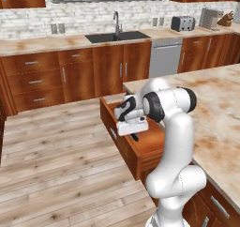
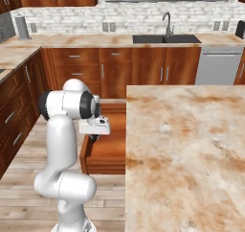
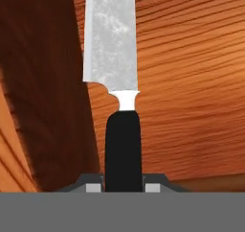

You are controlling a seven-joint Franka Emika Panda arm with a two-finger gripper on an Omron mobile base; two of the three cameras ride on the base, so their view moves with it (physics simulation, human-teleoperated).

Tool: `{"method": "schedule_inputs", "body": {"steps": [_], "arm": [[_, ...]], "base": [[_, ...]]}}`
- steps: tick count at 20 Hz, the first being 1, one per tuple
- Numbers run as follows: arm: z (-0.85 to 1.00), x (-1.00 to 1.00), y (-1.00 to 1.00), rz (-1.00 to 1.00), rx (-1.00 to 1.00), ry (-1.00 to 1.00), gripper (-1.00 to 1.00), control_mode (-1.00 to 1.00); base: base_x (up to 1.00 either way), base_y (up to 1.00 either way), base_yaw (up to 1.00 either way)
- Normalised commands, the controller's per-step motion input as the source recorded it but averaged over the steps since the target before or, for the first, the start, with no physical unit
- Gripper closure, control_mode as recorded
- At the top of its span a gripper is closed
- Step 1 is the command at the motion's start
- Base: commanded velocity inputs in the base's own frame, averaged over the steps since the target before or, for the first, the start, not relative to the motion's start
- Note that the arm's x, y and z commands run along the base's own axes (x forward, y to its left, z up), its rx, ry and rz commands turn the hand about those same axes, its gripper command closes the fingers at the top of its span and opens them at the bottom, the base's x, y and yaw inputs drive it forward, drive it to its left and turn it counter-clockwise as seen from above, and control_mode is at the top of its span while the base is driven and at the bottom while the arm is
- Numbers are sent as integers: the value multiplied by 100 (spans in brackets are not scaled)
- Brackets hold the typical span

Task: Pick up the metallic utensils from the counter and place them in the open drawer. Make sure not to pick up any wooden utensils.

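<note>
One knife (image 3: 115, 68), its black handle clamped between the jaws of the gripper (image 3: 123, 185) and its blade pointing ahead along the wooden floor of the open drawer (image 1: 151, 148), hangs low inside it beside the island counter (image 2: 186, 149), apparently for release.

I'm looking at a home kitchen: sink (image 1: 117, 36) with faucet, dishwasher (image 1: 165, 57), toaster (image 1: 182, 23), red-brown cabinets (image 1: 77, 73), marbled island counter (image 2: 184, 149).
</note>
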Motion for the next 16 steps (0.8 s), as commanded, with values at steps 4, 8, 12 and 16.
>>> {"method": "schedule_inputs", "body": {"steps": [4, 8, 12, 16], "arm": [[-33, 1, -1, 8, 1, 0, 100, -100], [-13, 0, 4, 0, 4, 0, 100, -100], [-7, -2, 15, 0, 11, 0, 100, -100], [-17, -4, 20, 0, 10, 3, 100, -100]], "base": [[0, 0, 0], [0, 0, 0], [0, 0, 0], [0, 0, 0]]}}
